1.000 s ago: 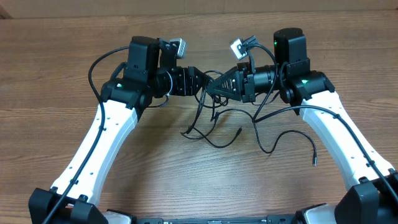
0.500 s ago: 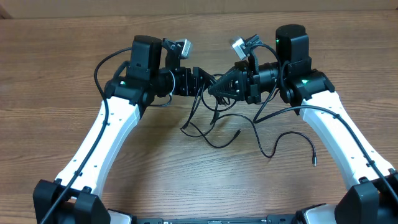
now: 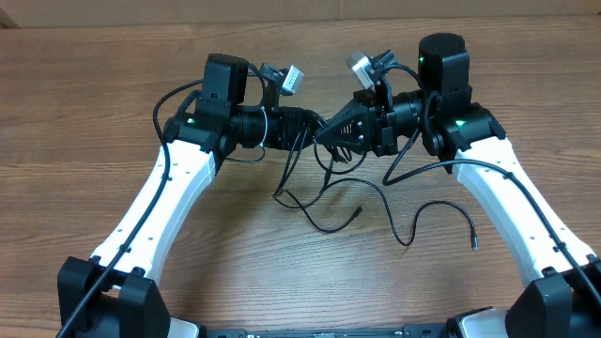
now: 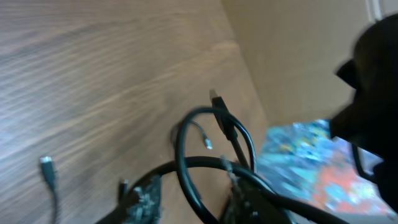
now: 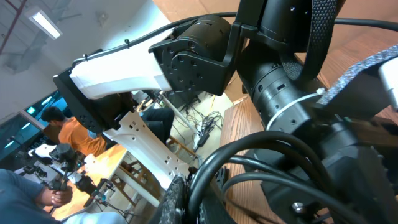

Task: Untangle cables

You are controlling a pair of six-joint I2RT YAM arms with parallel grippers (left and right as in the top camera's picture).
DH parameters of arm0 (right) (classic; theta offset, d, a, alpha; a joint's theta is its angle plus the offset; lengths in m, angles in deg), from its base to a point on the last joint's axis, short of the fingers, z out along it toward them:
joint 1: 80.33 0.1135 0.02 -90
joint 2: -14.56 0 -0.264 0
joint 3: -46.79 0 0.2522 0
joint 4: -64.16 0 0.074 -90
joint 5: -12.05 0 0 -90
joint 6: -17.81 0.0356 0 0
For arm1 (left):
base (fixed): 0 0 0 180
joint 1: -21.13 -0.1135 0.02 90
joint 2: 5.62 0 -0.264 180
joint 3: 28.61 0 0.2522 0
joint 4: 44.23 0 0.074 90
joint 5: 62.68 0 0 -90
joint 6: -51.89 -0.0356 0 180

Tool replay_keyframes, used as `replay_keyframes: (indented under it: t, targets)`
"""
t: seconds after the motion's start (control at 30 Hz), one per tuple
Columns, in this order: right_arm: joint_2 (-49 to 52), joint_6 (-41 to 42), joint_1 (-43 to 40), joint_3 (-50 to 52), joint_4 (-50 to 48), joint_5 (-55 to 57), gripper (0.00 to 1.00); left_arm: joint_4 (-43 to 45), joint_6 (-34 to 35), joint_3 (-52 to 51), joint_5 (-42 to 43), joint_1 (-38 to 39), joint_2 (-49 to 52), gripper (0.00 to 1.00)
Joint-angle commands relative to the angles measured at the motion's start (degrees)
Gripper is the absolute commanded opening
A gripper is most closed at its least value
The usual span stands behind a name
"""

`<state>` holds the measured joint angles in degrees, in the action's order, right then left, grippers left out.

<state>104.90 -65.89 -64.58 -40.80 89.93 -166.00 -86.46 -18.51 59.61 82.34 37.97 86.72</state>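
Observation:
The cables (image 3: 324, 218) are thin black cords, bunched and lifted between my two grippers at the table's middle back. Loose strands curve down onto the wood, one ending in a plug tip (image 3: 474, 244) at the right. My left gripper (image 3: 308, 127) points right and meets the bunch. In the left wrist view its fingers (image 4: 193, 202) stand apart with a cable loop (image 4: 185, 163) passing between them. My right gripper (image 3: 327, 133) points left. In the right wrist view it (image 5: 186, 202) is shut on a cable loop (image 5: 249, 155).
The wooden table (image 3: 113, 75) runs to a back edge at the top of the overhead view. Both white arms reach in from the front corners. Thicker black arm cables loop beside each wrist, one of them at the left (image 3: 160, 103).
My left gripper has moved right, up to the right gripper and the lifted bunch. The hanging strands have shifted slightly. The right arm has stayed almost still.

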Motion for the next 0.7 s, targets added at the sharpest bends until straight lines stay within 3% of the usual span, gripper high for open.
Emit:
replay_keyframes:
  t: [0.0, 0.03, 0.13, 0.2, 0.5, 0.67]
  targets:
    - [-0.24, 0.13, -0.11, -0.07, -0.39, -0.26, 0.04, 0.09, 0.15, 1.03, 8.57, 0.07, 0.46, 0.30]
    - [-0.24, 0.13, -0.11, -0.07, -0.39, 0.37, 0.04, 0.00, 0.15, 1.03, 9.31, 0.07, 0.46, 0.28]
    - [-0.24, 0.15, -0.11, -0.07, -0.39, 1.03, 0.04, 0.00, 0.15, 1.03, 9.05, 0.04, 0.46, 0.09]
    - [-0.24, 0.42, -0.11, -0.07, -0.39, 1.01, 0.04, 0.04, 0.13, 1.03, 8.61, -0.04, 0.46, 0.05]
    - [-0.22, 1.18, -0.11, -0.07, -0.39, 0.98, 0.04, 0.92, 0.15, 1.03, 4.50, -0.90, 0.46, 0.04]
    - [-0.24, 1.22, -1.20, -0.07, -0.09, 1.27, 0.04, 1.03, 0.17, 1.05, -9.22, -5.97, 0.39, 0.04]
